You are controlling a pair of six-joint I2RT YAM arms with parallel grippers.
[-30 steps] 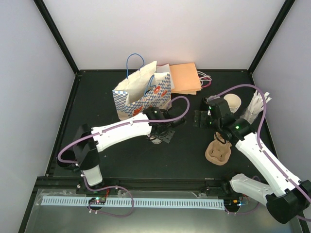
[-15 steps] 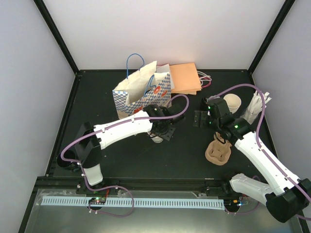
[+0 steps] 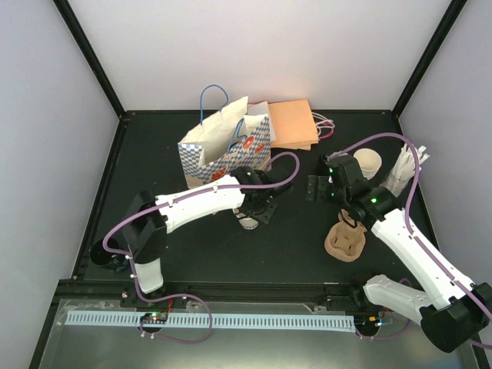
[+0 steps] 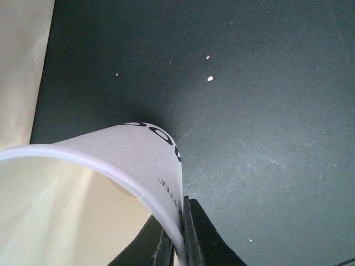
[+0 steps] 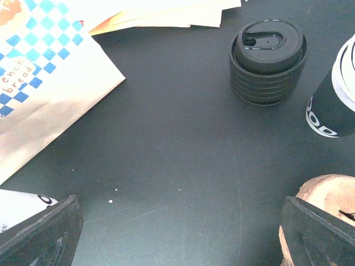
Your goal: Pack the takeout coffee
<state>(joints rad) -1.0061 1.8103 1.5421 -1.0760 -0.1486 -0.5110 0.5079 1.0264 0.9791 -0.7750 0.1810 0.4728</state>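
The left hand (image 3: pixel 252 209) is closed narrow on the takeout coffee's paper cup (image 3: pixel 247 222), near the middle of the counter (image 3: pixel 192 254). In the left wrist view its two fingers (image 4: pixel 195 235) pinch the cup's wall (image 4: pixel 127 155) at the rim, one inside and one outside. The cup's open mouth shows a pale cream interior, and black lettering runs down its white side. Whether the cup's base touches the counter I cannot tell.

At 12 o'clock from the cup, just beyond the hand, stands a blue-checked paper bag (image 3: pixel 227 150) with its mouth open and blue cord handles. At 1 o'clock from the bag, flat tan paper bags (image 3: pixel 292 123) lie against it.

The right hand (image 3: pixel 317 188) sits at 3 o'clock from the cup, well apart from it, with its jaws spread wide and nothing between them. In its wrist view the fingers (image 5: pixel 44 233) fill the two bottom corners. A stack of black lids (image 5: pixel 268 52) stands at 1 o'clock, and the cup's edge (image 5: pixel 19 206) shows at 8 o'clock. A stack of cups (image 3: pixel 367 164) stands at 3 o'clock from this hand, and a brown pulp cup carrier (image 3: pixel 346 240) lies at 5 o'clock.
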